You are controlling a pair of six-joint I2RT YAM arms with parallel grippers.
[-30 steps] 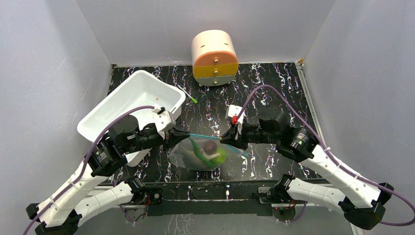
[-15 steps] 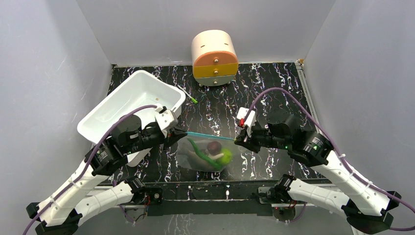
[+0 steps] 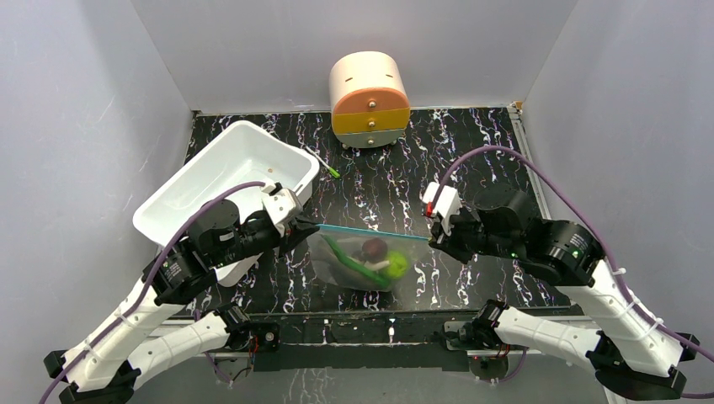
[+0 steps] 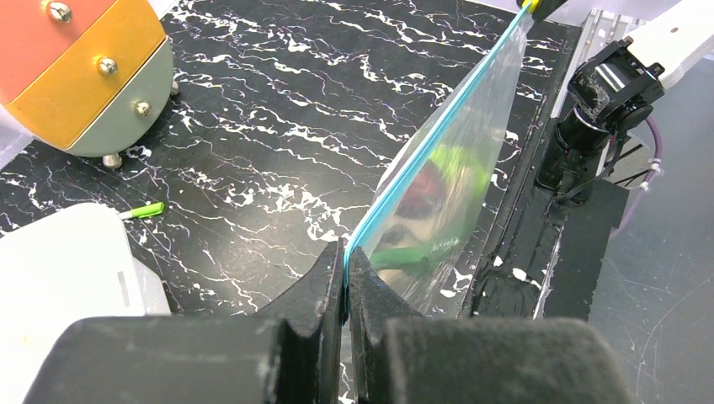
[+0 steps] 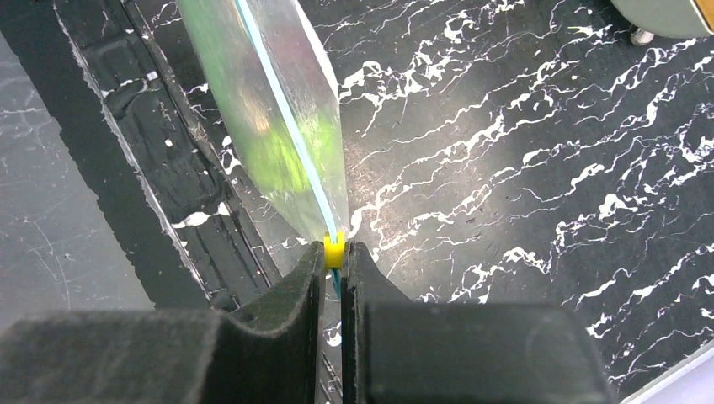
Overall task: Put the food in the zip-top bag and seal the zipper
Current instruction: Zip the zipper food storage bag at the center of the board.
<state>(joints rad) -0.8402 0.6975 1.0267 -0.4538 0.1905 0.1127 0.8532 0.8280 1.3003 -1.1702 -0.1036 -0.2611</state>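
Right of the white tub [image 3: 231, 164] hangs the zip-top bag [image 3: 358, 268], food [image 3: 376, 257] inside. Left jaws pinch the zipper [image 3: 362, 230]; right jaws, gripping its yellow tab [image 5: 333, 250], have slid away from the tub: seal probably nearly complete.

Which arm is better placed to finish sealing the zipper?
Right, probably. The right tool is shut on the yellow slider tab at the end of the zipper, so it can pull it home; the left tool only pinches the opposite corner, anchoring the bag taut with the food inside.
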